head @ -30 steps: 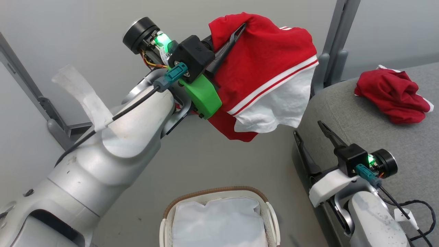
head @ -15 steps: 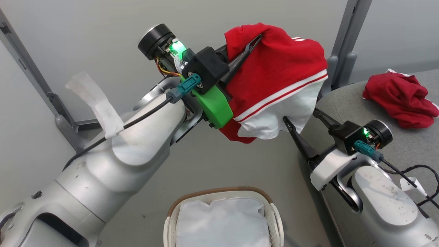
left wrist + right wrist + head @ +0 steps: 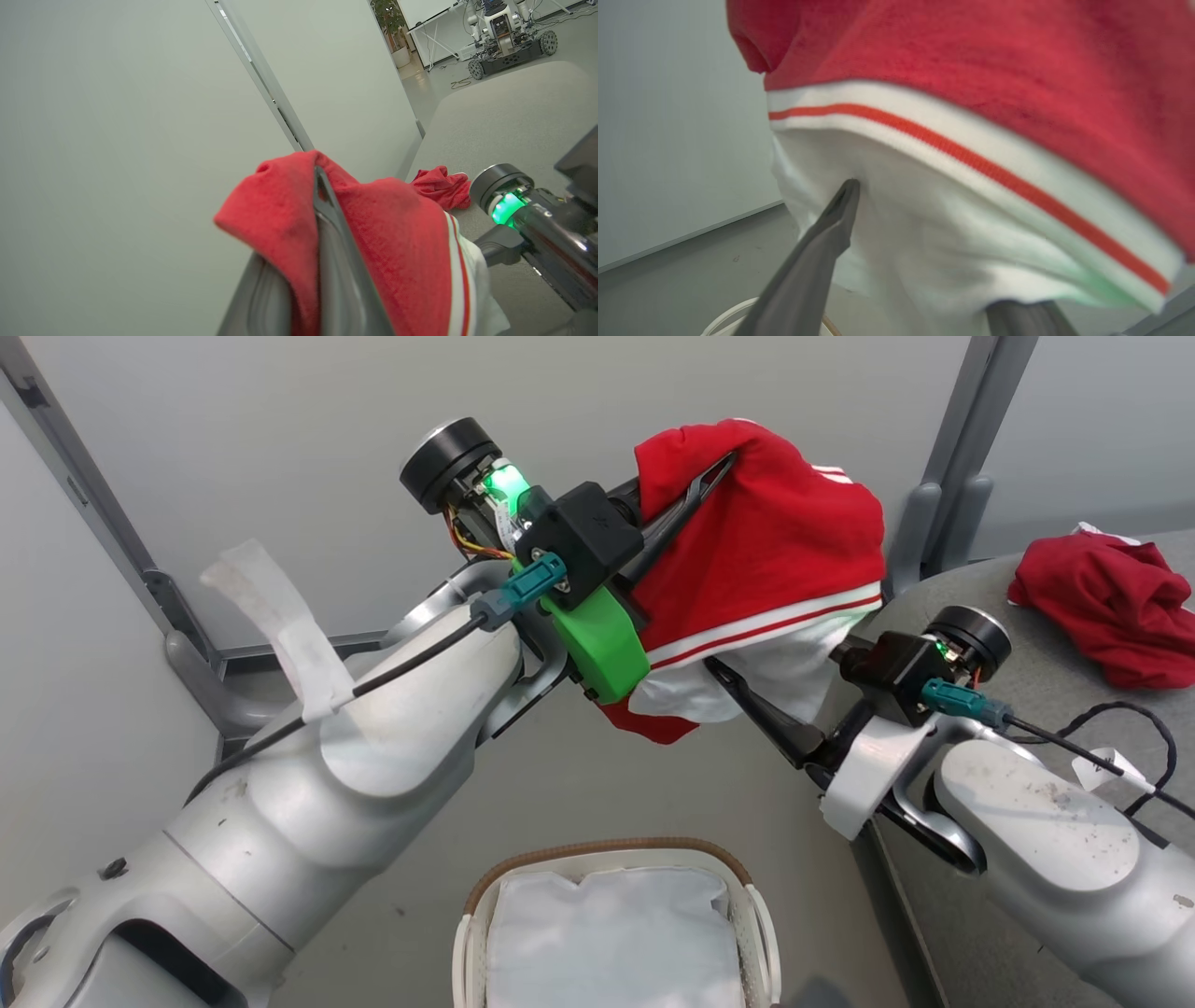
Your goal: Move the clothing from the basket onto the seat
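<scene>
Hanging garment [image 3: 775,541] clamped in left jaws; right jaws apart, one tip hidden.

A: Any room for my right gripper [image 3: 764,649]?
B: Blocked ahead. The hanging red garment [image 3: 775,541] lies against its spread fingers, with a grey post [image 3: 938,532] just behind.
A: The seat [image 3: 1046,677]?
B: Near edge bare, red heap [image 3: 1111,607] farther right. I can pass under the garment, over the floor [image 3: 728,803]. The basket [image 3: 607,847] mouth is open.

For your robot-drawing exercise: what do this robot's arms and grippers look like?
Left arm and right arm: scuffed silver-grey shells. Each ends in long dark fingers, a black block, teal plug, black cable and green light. The left adds a bright green bracket.
</scene>
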